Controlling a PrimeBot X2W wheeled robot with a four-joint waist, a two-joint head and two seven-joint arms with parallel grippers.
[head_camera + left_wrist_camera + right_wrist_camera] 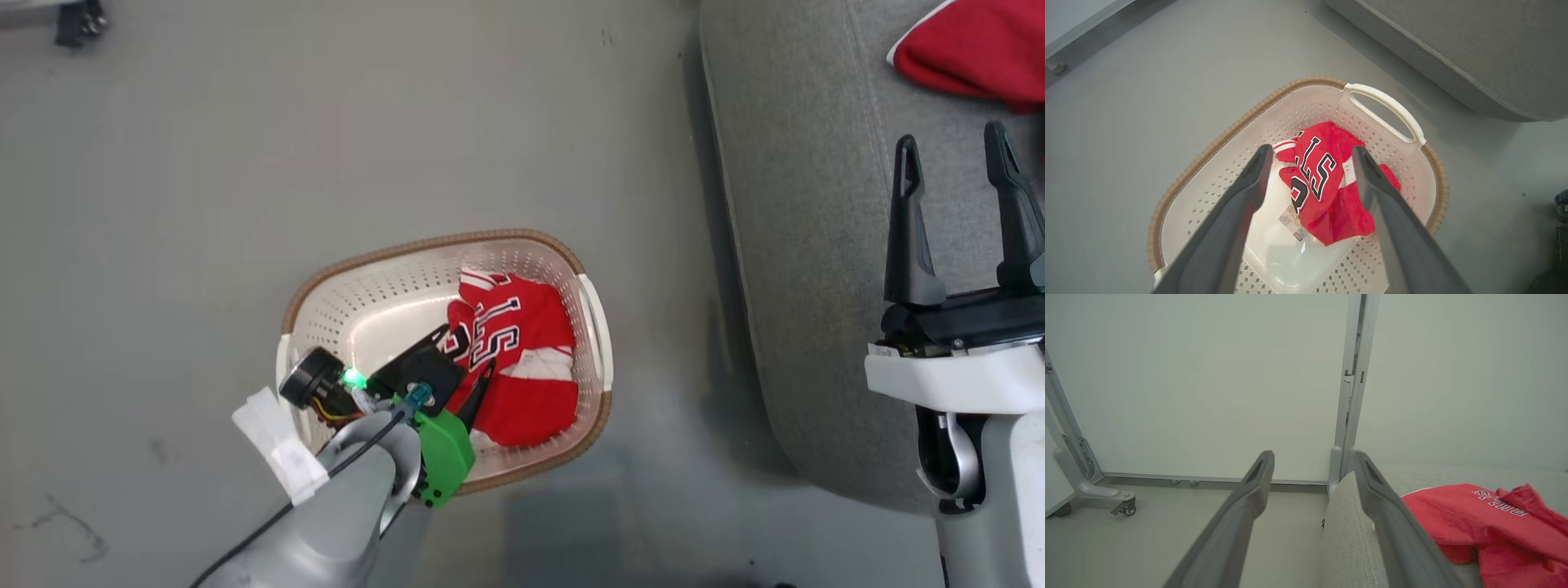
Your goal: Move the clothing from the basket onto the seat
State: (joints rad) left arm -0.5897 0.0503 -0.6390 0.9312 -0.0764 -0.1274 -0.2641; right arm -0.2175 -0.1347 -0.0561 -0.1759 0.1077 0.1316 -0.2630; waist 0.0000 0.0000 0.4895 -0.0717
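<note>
Jaws spread, the left gripper [1311,150] hangs over the basket [424,245], above the red jersey [522,343] bunched at the end nearest the seat [800,204]. The right gripper [951,139], also spread, hovers beyond the basket over that seat, near another red garment [971,49]. A shallow pinch could drop the jersey, or a finger could snag the basket's holes. The jersey shows "LS"; the basket's sticker [1292,224] is unreadable.

At the lower left of the head view, the silver forearm [343,514] slants up and to the right, and its left claw [469,347] has its fingers spread wide, gripping nothing. At the right edge, the right claw [950,137] points straight up the frame above its white wrist [951,380], fingers likewise apart and empty.
</note>
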